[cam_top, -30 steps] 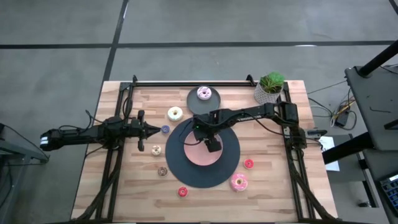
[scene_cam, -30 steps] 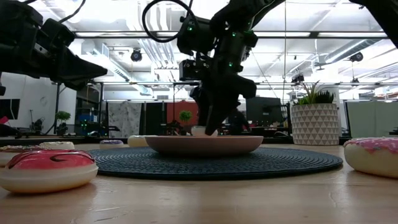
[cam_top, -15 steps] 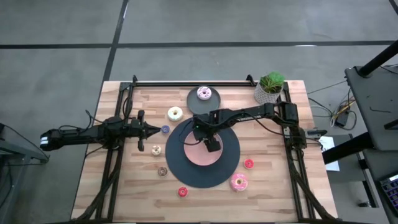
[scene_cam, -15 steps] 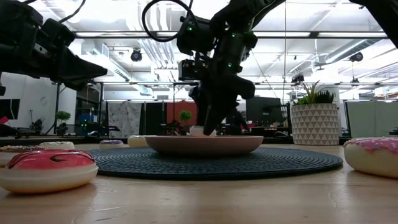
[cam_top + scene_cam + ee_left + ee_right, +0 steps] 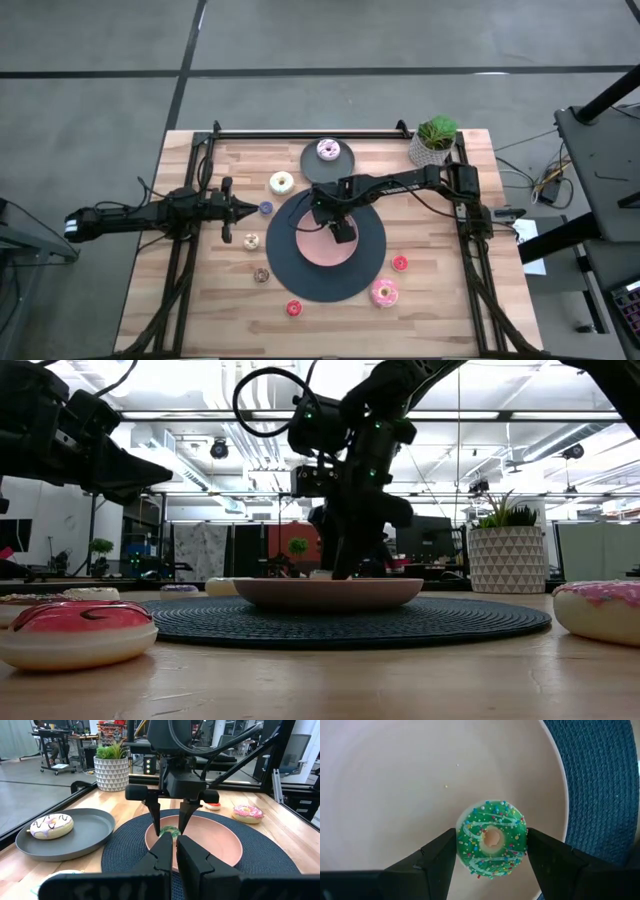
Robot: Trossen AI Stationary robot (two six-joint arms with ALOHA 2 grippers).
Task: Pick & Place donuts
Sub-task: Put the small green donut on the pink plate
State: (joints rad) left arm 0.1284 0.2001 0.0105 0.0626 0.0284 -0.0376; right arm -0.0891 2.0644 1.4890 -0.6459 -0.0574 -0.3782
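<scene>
My right gripper (image 5: 491, 851) hangs over the pink plate (image 5: 395, 780), its fingers holding the green donut (image 5: 491, 838) and lowering it into the plate. My left gripper (image 5: 247, 209), shut and empty, waits well apart.

From overhead we cannot see the green donut (image 5: 491, 838): the right gripper (image 5: 336, 228) covers it over the pink plate (image 5: 318, 252). At table height its top still shows just above the plate's rim, and the pink-frosted donut (image 5: 600, 610) at three o'clock is cut off by the frame edge.
</scene>
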